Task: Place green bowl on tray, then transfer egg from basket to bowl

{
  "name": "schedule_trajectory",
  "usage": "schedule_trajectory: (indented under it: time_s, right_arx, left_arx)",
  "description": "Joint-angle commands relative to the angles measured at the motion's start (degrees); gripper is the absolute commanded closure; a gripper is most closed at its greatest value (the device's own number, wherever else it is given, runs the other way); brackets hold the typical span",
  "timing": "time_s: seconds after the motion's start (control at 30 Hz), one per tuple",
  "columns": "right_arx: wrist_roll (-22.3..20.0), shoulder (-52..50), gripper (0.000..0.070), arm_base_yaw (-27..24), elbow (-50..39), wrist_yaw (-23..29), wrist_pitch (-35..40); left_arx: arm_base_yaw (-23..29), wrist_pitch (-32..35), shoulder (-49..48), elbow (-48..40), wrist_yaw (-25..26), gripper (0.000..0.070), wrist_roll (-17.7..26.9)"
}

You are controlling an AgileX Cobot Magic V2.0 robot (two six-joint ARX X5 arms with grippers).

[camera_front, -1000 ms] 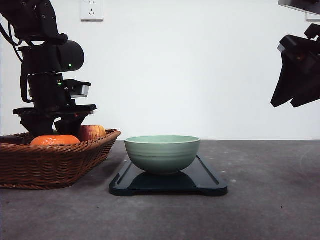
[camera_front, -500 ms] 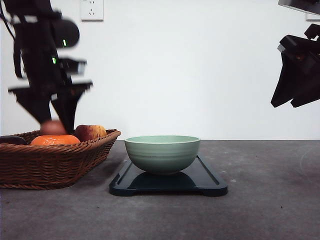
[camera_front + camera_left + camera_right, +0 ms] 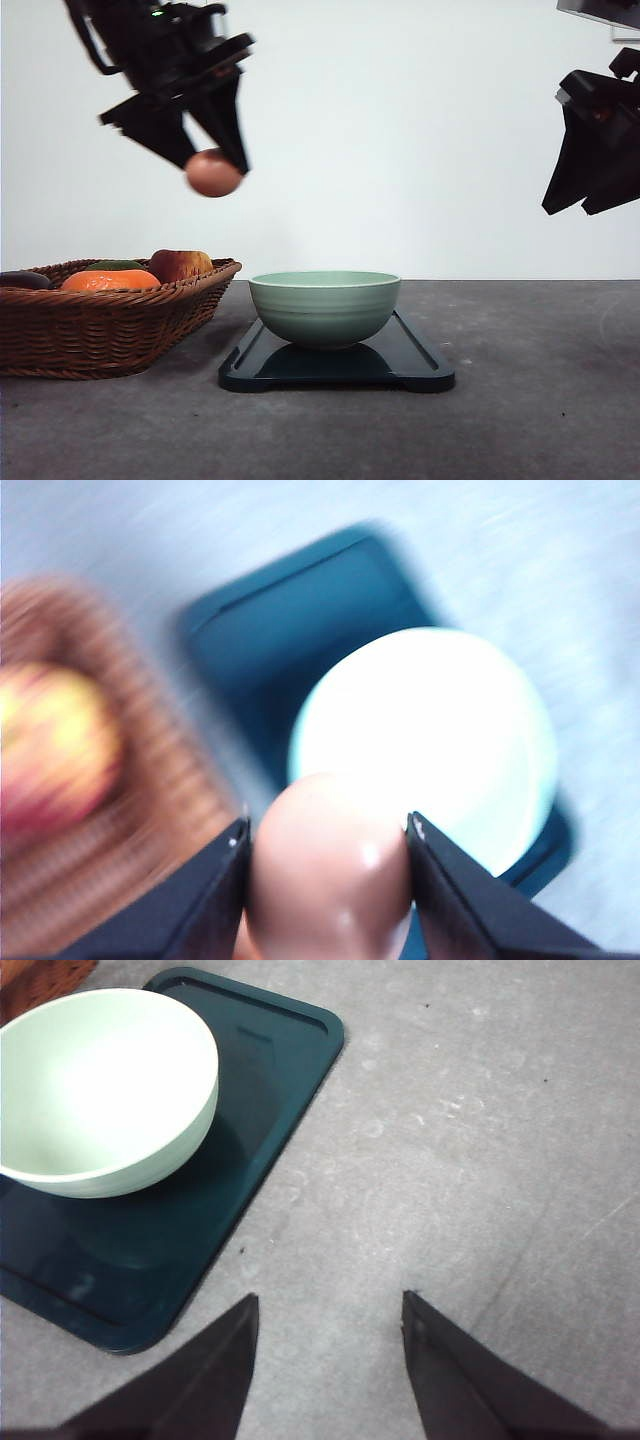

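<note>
The green bowl (image 3: 324, 306) stands upright on the dark tray (image 3: 420, 362) at the table's middle; it is empty in the right wrist view (image 3: 95, 1090), where the tray (image 3: 270, 1070) also shows. My left gripper (image 3: 212, 165) hangs high in the air, left of the bowl and above the basket's right rim, shut on the brownish-pink egg (image 3: 213, 173). The left wrist view, blurred, has the egg (image 3: 330, 875) between the two fingers, with the bowl (image 3: 430, 735) and tray (image 3: 290, 630) below. The wicker basket (image 3: 100, 325) sits at the left. My right gripper (image 3: 325, 1330) is open, raised at the far right.
In the basket lie an orange fruit (image 3: 108, 281), a red-yellow apple (image 3: 180, 264) and a dark item (image 3: 22, 279) at its left end. Grey tabletop (image 3: 530, 400) stretches to the right of the tray. A white wall with a socket stands behind.
My left gripper has risen out of the basket with the egg and swung up and right toward the bowl. The right arm, bowl and tray have not moved.
</note>
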Motion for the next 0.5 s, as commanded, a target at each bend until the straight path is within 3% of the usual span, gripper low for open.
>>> schedule_trajectory:
  time_s: [0.0, 0.2, 0.47]
  right_arx:
    - [-0.59, 0.48, 0.0421, 0.2, 0.22, 0.02, 0.5]
    - [-0.59, 0.48, 0.0422, 0.2, 0.22, 0.02, 0.5]
    - [-0.59, 0.48, 0.0422, 0.2, 0.22, 0.02, 0.5]
  left_arx:
    - [-1.84, 2.47, 1.47, 1.2, -0.03, 0.0482, -0.67]
    - [-7.82, 9.76, 4.27, 1.2, -5.41, 0.0476, -0.65]
    - [-12.74, 13.89, 11.29, 1.2, -10.82, 0.0476, -0.66]
